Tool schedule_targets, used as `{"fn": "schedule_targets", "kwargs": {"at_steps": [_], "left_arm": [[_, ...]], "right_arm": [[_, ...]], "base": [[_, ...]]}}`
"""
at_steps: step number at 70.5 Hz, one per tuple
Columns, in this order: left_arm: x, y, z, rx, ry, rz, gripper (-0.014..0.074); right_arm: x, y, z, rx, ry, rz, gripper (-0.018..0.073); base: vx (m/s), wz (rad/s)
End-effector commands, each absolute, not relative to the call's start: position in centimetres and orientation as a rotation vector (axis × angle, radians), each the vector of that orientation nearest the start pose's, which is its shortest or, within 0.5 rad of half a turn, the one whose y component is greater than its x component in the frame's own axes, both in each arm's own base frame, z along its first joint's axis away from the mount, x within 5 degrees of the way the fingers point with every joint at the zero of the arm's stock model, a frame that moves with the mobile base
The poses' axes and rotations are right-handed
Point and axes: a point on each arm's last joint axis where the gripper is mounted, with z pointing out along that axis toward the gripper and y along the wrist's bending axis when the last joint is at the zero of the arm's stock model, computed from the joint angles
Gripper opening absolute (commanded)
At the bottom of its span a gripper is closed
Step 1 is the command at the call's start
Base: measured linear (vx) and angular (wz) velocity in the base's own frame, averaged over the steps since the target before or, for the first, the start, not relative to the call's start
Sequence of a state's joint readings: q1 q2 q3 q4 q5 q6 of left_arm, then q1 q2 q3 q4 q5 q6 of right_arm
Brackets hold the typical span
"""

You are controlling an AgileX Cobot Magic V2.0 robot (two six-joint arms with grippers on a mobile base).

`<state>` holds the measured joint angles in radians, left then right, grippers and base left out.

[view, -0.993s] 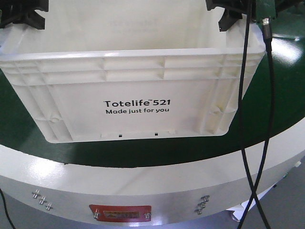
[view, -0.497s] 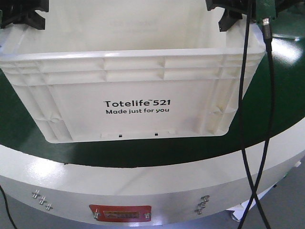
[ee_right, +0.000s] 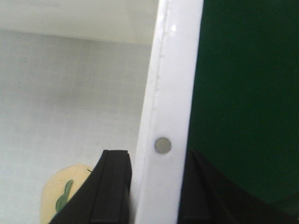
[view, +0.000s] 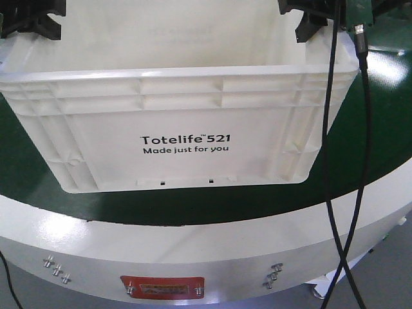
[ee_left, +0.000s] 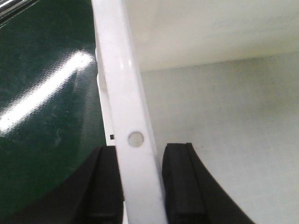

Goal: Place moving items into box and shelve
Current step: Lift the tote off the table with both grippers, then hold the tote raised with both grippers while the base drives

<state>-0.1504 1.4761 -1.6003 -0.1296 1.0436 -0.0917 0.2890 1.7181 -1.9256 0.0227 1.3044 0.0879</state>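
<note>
Lifting with the left gripper (ee_left: 142,186) and right gripper (ee_right: 159,186) each clamped on a side rim of the box (view: 187,116), raise both evenly so the yellow item (ee_right: 63,196) doesn't roll.

A: What carried the load?
B: A round table (view: 193,238) with a glossy dark green top and a white rim band.
A: What sat directly on it?
B: The white box (view: 187,129), on the green, print side facing the rim. Green showed on both sides of the box. Below the box, the rim band had a red label plate (view: 162,286) and bolt clusters (view: 55,270).
</note>
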Motion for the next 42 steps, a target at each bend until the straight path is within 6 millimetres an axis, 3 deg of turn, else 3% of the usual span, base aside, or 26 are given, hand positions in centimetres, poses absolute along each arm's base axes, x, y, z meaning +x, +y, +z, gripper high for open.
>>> {"fn": "schedule_targets", "kwargs": {"at_steps": [1, 42], "left_arm": [[29.71, -5.66, 45.1, 0.072, 2.202, -0.29, -0.0017], [29.89, -5.69, 44.93, 0.072, 2.208, -0.289, -0.0017]], "right_arm": [[32.97, 9.75, 45.44, -0.254, 2.386, 0.185, -0.0012], [32.97, 9.75, 45.44, -0.254, 2.386, 0.185, -0.0012]], "base": [[0.0, 0.0], [-0.06, 0.0]]}}
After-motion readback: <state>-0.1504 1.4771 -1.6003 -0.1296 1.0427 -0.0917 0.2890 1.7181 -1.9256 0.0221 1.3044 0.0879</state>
